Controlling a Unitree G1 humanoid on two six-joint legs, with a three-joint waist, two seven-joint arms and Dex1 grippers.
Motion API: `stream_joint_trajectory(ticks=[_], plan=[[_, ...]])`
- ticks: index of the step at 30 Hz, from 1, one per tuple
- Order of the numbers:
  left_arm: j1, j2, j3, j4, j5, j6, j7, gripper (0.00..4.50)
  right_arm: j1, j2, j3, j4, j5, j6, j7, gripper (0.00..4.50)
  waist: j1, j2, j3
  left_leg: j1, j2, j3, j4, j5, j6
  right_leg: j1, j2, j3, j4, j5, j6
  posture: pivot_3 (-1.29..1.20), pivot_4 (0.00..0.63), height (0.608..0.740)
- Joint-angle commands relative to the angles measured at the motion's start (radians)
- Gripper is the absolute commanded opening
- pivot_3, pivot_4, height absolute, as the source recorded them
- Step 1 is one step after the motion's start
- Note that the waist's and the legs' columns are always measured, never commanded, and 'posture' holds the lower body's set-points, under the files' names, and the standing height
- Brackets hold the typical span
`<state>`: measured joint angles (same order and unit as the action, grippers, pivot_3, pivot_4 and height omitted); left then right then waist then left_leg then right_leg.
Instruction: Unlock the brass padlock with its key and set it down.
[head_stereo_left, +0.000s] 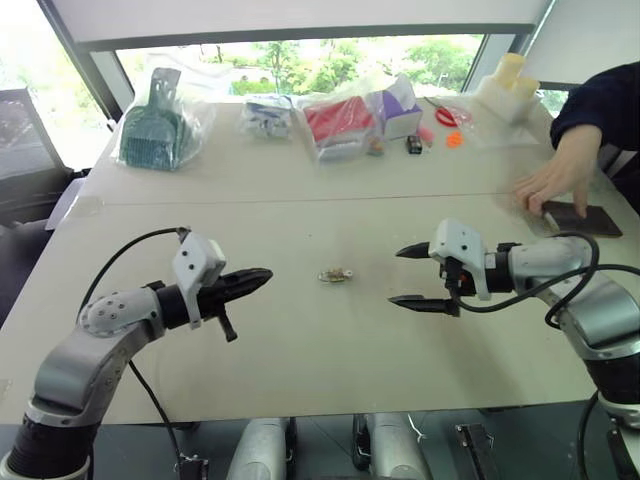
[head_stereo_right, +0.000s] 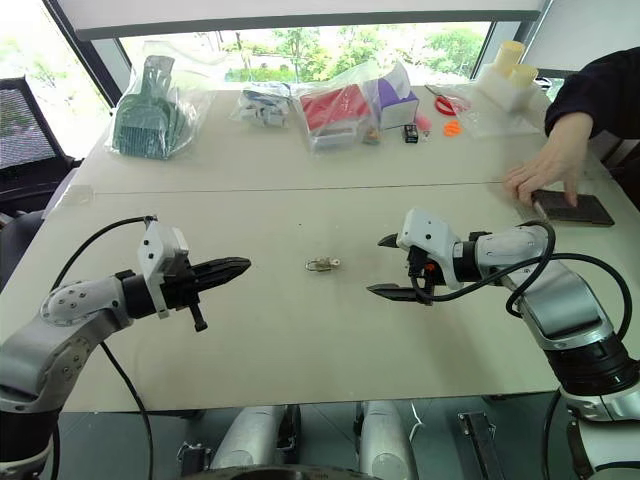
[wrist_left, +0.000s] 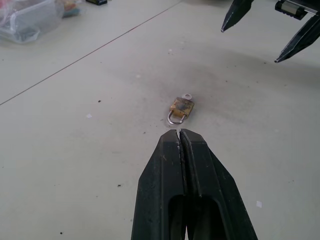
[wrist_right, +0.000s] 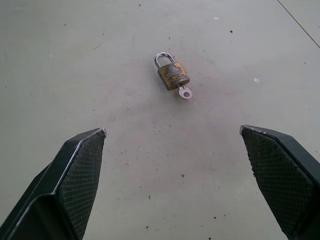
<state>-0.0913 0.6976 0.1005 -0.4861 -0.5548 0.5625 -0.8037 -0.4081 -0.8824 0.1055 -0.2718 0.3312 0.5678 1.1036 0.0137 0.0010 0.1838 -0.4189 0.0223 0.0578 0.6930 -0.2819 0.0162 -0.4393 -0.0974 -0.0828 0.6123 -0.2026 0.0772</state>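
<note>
1. Daylit windows back a pale tabletop (head_stereo_left: 300, 340); the brass padlock (head_stereo_left: 335, 274), lying flat near its middle, is the landmark for all entries below.
2. Far beyond the padlock and to its left, a green comb-like item in a clear bag (head_stereo_left: 155, 125) rests by the window edge.
3. Left tool (head_stereo_left: 262, 277): clenched on nothing, fingertips pressed together, pointing at the padlock from its left and held apart from it.
4. Brass padlock, wrist detail (wrist_right: 173, 75): silvery shackle (wrist_right: 161, 59) seated in the body; the key (wrist_right: 184, 92) appears to sit in the keyhole at the end opposite the shackle, only its round bow showing.
5. Handling, as a judgement: small, rigid, light and smooth, so it is likely to skid or twist under a loose pinch. Best hold is across the flat brass faces, leaving the key bow free for the other tool.
6. Right tool (head_stereo_left: 413, 276): released, jaws spread wide, empty, facing the padlock from its right.
7. Far right of the padlock, a person's hand (head_stereo_left: 558, 183) rests on a dark flat object (head_stereo_left: 585, 218).
</note>
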Motion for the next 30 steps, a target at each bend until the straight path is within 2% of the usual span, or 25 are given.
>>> stream_joint_trajectory(ticks=[1, 12, 30], plan=[[-0.016, -0.007, -0.005, -0.038, -0.006, -0.016, 0.003, 0.00, -0.019, 0.003, -0.013, -0.033, 0.005, -0.015, -0.002, 4.46, 0.000, 0.000, 0.000, 0.000, 0.000, 0.000, 0.000, 0.000, 0.000, 0.000, 0.000, 0.000, 0.000, 0.000, 0.000, 0.00, 0.150, 0.740], [-0.031, -0.011, -0.034, -0.055, 0.001, -0.001, 0.019, 0.00, 0.003, -0.013, -0.029, -0.034, 0.002, -0.020, -0.002, 4.46, 0.001, 0.000, 0.000, 0.000, 0.000, 0.000, 0.000, 0.000, 0.000, 0.000, 0.000, 0.000, 0.000, 0.000, 0.000, 0.00, 0.150, 0.740], [-0.144, -0.056, -0.162, 0.073, 0.077, -0.056, -0.044, 0.00, 0.071, -0.033, -0.086, -0.112, 0.012, 0.017, -0.069, 4.46, 0.000, 0.000, 0.000, -0.001, 0.000, 0.000, 0.000, 0.000, 0.000, 0.000, 0.000, 0.000, 0.000, 0.000, 0.000, 0.00, 0.150, 0.740]])
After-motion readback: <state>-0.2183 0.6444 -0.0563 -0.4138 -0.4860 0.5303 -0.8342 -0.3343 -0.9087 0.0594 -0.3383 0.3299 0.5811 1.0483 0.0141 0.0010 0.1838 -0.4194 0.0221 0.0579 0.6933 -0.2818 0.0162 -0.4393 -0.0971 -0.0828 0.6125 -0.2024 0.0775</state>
